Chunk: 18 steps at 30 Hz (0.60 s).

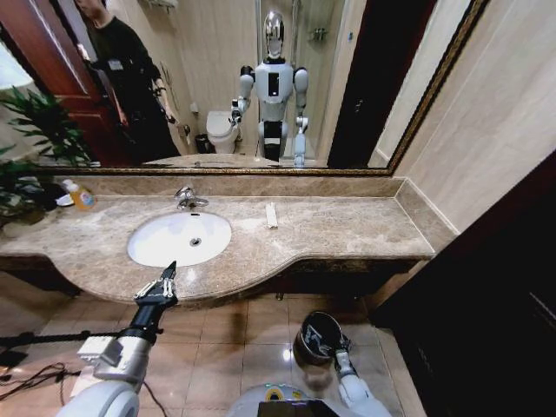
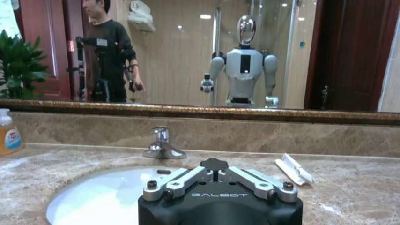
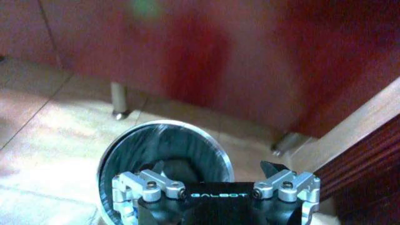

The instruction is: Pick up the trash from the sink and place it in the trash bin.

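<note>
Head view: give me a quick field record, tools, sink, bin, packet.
left tool: shut, empty, raised at the counter's front edge by the sink
right tool: open, low over the bin
bin: on the floor under the counter, right of the sink
sink: no trash visible inside
packet: flat on the counter, right of the faucet

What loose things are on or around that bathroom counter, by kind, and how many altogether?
Flat white packet on the countertop: 1
Yellow-orange bottle by the mirror: 1
Potted plant at the counter's end: 1
Trash bin on the floor: 1
Total: 4
</note>
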Available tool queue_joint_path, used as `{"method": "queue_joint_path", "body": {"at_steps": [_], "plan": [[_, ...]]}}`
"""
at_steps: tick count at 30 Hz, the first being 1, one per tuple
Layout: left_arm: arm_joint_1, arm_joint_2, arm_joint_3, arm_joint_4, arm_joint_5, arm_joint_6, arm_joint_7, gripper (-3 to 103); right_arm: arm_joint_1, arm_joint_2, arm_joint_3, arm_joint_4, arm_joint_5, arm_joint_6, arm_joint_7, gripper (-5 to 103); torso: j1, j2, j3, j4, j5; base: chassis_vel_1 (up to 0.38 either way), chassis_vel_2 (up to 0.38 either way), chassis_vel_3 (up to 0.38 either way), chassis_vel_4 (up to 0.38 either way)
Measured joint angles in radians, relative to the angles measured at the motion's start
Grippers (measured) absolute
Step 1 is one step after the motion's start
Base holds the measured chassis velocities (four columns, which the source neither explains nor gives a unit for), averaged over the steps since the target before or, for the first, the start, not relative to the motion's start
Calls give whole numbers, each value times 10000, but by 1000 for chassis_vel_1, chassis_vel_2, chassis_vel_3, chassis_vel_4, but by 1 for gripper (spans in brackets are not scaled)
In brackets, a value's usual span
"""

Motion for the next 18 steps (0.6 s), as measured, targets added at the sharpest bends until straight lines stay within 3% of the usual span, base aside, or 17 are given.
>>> {"method": "queue_joint_path", "body": {"at_steps": [5, 12, 18], "plan": [[0, 0, 0, 0, 0, 0, 0, 0, -623, -609, -32, 1672, 926, -468, 247, 100, 0, 0, 0, 0, -2, 0, 0, 0, 0], [0, 0, 0, 0, 0, 0, 0, 0, -2092, -1755, 476, 5613, 2818, -1122, 922, 100, -1, 0, 0, 0, 0, 0, 0, 0, 0], [0, 1, 0, 0, 0, 0, 0, 0, -2729, -2096, 1007, 8125, 3579, -1635, 1273, 100, -1, 0, 0, 0, 0, 0, 0, 0, 0]]}}
